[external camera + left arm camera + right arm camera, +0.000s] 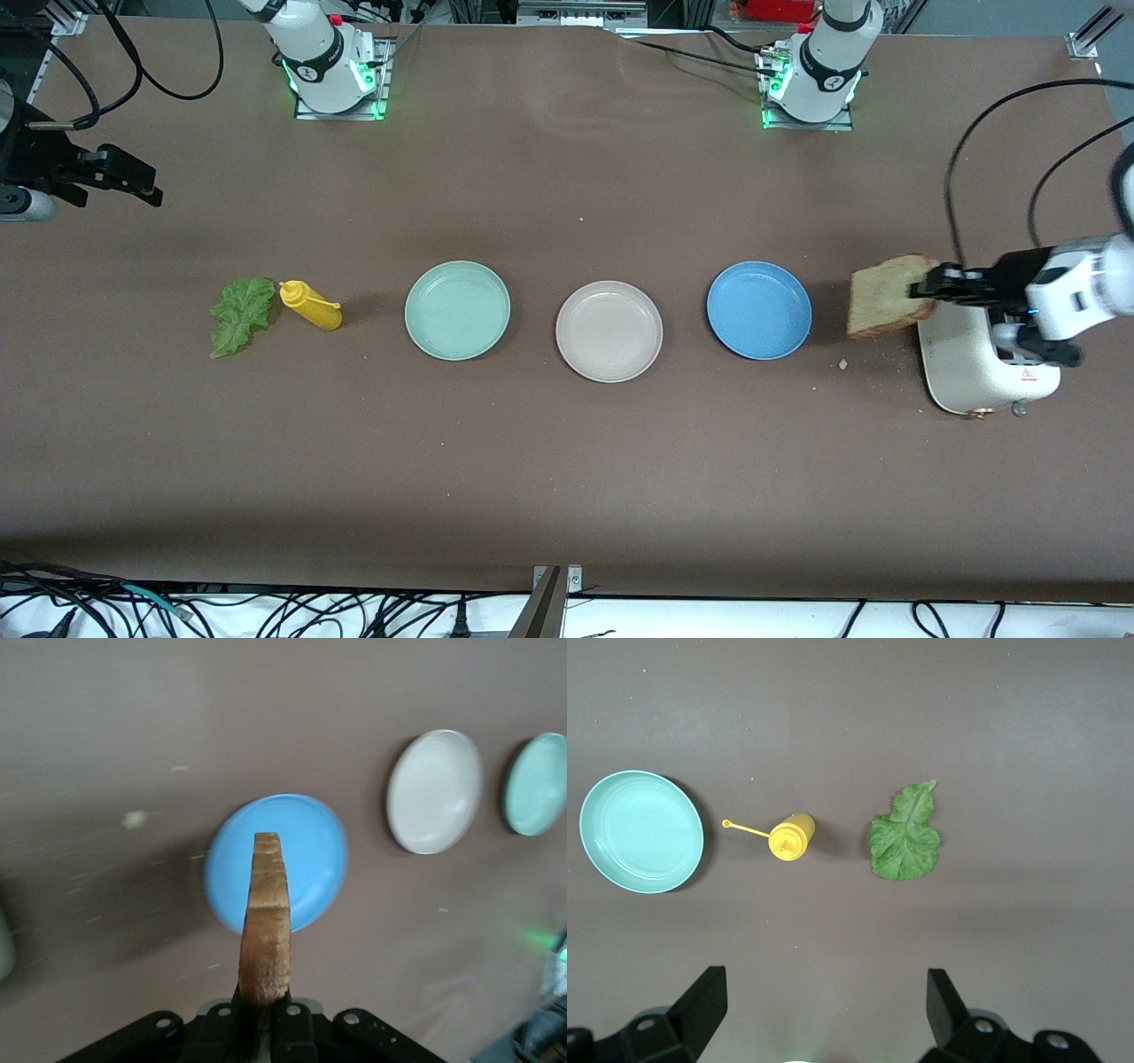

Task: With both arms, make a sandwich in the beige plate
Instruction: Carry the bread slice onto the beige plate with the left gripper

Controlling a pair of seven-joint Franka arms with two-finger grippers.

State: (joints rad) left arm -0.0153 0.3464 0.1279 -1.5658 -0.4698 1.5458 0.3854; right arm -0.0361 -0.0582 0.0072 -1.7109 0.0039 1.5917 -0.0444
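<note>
- holding item: left hand (930, 288), clamped on one edge of a bread slice (889, 296), slice upright, its flat face turned to the front camera, carried in the air over the bench (567, 461) just beside a white toaster (983, 372) at the left arm's end.
- beige plate (609, 330): bare, middle of a row of three, between the blue plate (759, 309) and the mint green plate (457, 310).
- key relation: the beige plate lies toward the right arm's end from the held slice, with the blue plate between; in the left wrist view the slice's thin edge lines up over the blue plate, beige plate off to one side.
- right hand (824, 1005): spread wide, holding nothing, waiting high over the lettuce leaf (241, 315) and yellow squeeze bottle (311, 305).
- judgement: left arm is the one placed to deliver; the slice must tip flat before release.
</note>
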